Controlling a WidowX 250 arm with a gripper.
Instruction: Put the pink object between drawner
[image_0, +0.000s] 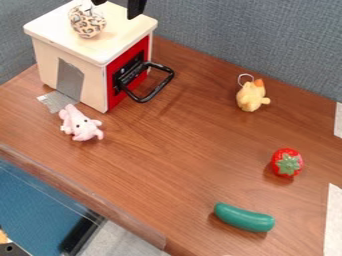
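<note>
Placement was not yet done: the pink plush toy (81, 124) was seen near the cream wooden red-fronted box (95, 65), near whose top the black two-finger gripper (117, 4) was held with jaws spread.

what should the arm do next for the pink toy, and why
Probably swing the pincer over to above the pink toy, clear of the box: the pincer is at the top edge, open with nothing between its fingers, while the toy lies on the table.
</note>
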